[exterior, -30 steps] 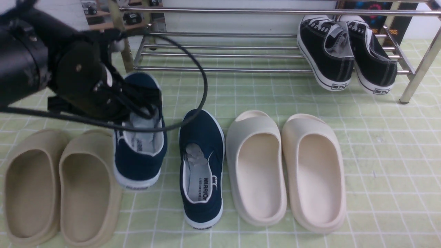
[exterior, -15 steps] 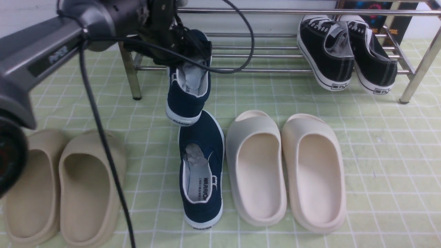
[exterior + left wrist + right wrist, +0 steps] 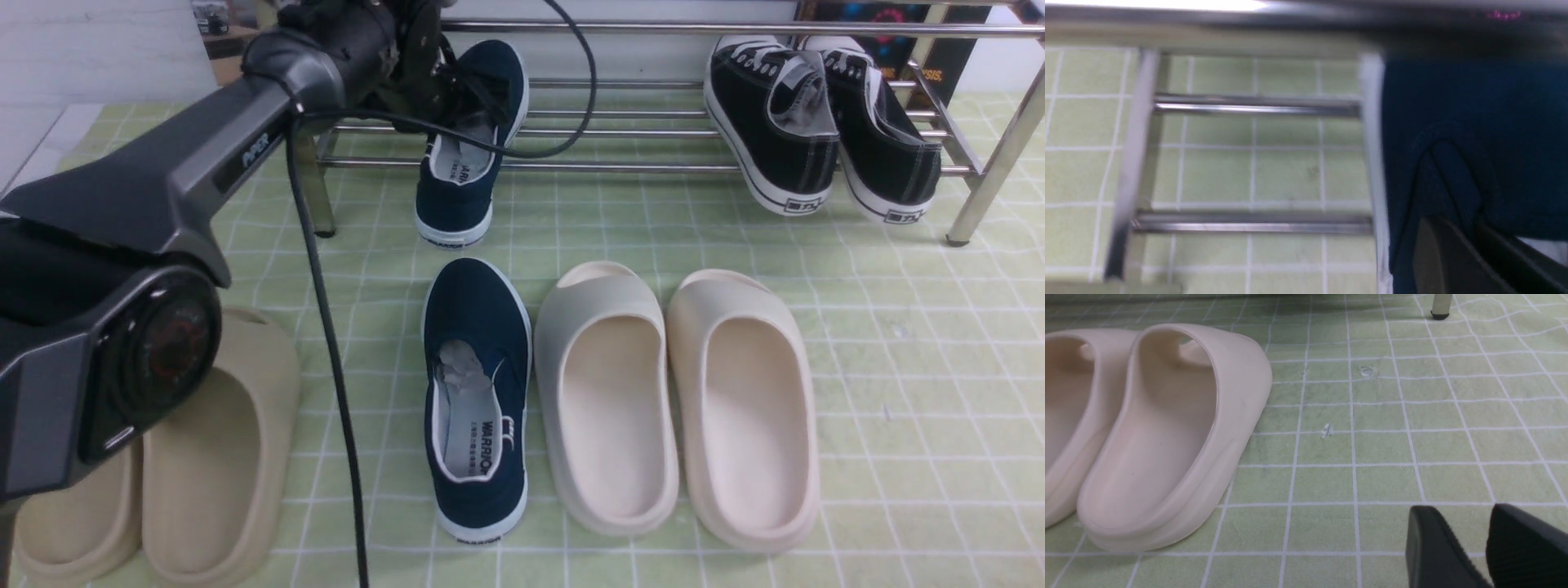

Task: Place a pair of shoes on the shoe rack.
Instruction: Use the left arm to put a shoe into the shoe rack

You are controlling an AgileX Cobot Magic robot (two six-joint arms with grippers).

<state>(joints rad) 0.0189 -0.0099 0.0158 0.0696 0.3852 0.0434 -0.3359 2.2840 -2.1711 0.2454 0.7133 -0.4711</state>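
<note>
The navy shoe (image 3: 469, 139) has reached the rack (image 3: 653, 131), left hand (image 3: 445, 77) clamped; wrist view shows rods (image 3: 1253, 104) beneath.

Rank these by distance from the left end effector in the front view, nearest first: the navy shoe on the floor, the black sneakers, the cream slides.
From the left end effector:
1. Navy shoe on the floor, below it.
2. Cream slides, centre-right floor.
3. Black sneakers, rack's right end; close to the slides, hard to separate.

You see black lace-up canvas sneakers (image 3: 820, 131), cream foam slides (image 3: 678, 400), beige foam slides (image 3: 188, 474) and the green gridded surface (image 3: 914, 367).
</note>
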